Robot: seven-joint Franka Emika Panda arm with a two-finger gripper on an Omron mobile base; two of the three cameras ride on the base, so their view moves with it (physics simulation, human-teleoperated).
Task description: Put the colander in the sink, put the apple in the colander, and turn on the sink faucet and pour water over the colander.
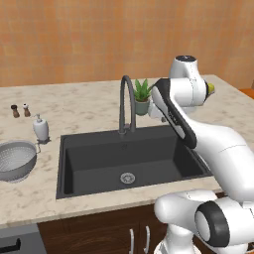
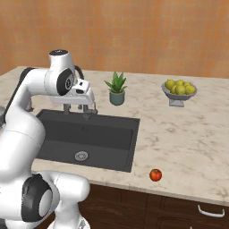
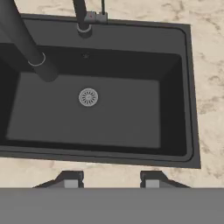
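Hanging above the front rim of the sink [image 2: 120,152], a little right of the middle, the claw [image 2: 89,112] points down at the basin, its two dark fingertips [image 3: 72,178] set apart with nothing between them, so it is released. Seen through the hand view, the tips sit over the counter strip at the sink's near rim, and beyond them lies the dark basin floor with its round silver drain [image 3: 88,97].

Well beyond the claw, a little toward the robot's left, stands the sink faucet [image 1: 126,101], its base on the back rim and its arched spout reaching over the basin. Beyond the claw and a little to its left, the drain [image 1: 127,177] sits in the middle of the bare basin floor.

Far behind the claw, on the counter [image 2: 188,134], is a small potted plant [image 2: 116,89]. Off to its right and nearer the front edge of the counter, well apart from the sink, rests the apple [image 2: 155,175]. Farther to the right and back stands a footed bowl of yellow-green fruit [image 2: 179,91].

Far to the claw's left, past the sink's left rim, the colander [image 1: 16,158] sits upright on the counter. A white soap dispenser [image 1: 40,128] stands just behind it, and two small dark shakers [image 1: 20,110] stand farther back still.
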